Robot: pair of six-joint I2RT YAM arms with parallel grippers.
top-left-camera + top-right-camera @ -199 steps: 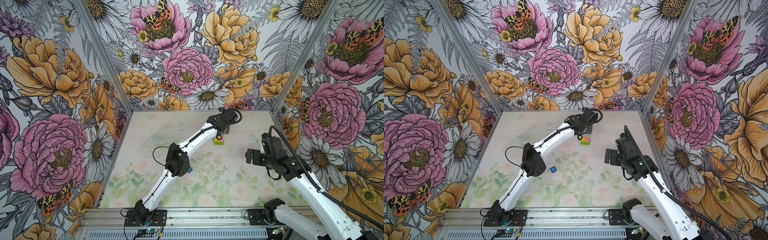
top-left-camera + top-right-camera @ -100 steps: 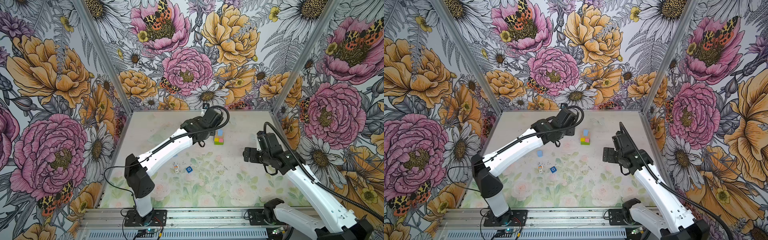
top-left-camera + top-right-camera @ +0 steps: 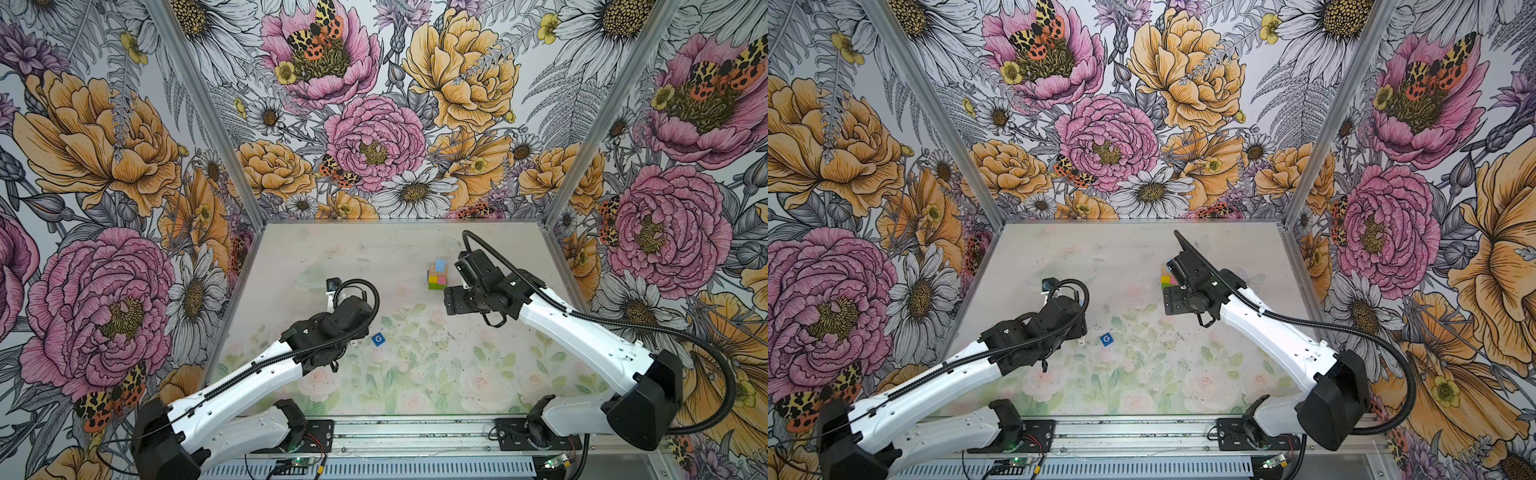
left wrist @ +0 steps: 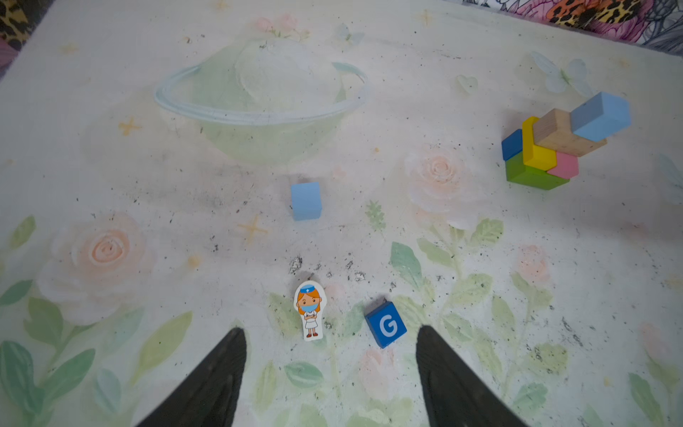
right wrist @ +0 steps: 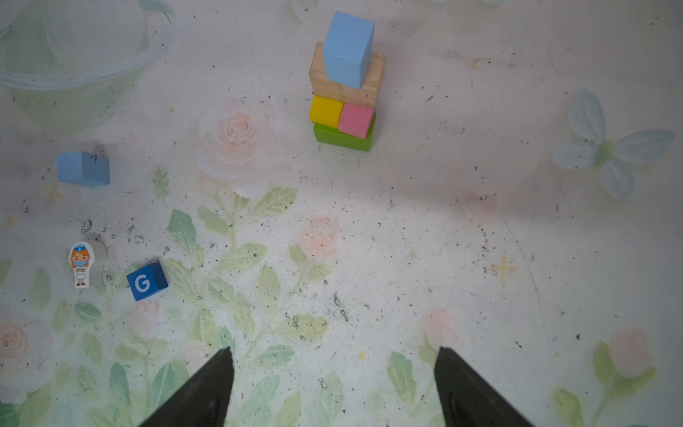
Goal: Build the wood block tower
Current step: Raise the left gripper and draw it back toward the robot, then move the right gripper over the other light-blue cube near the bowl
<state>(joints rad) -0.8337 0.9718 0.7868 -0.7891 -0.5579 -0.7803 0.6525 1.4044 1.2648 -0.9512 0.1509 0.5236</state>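
While the wood block tower [image 5: 345, 85] stands four layers high at one o'clock on the table [image 3: 374, 249], a loose light blue cube [image 4: 306, 201] and nurse figure [image 4: 309, 310], beside a G cube [image 4: 385, 325], wait unplaced at its eight o'clock. Your left gripper [image 4: 330, 329] and right gripper [image 5: 334, 349] both gape empty.

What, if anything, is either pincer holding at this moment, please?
Nothing: both the left pincer and the right pincer are open and empty.

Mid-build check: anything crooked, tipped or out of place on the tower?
The light blue cube on top seems set toward one end of the tan brick, not centred, so the tower looks top-heavy that way. Otherwise it stands upright; nothing fallen or damaged.
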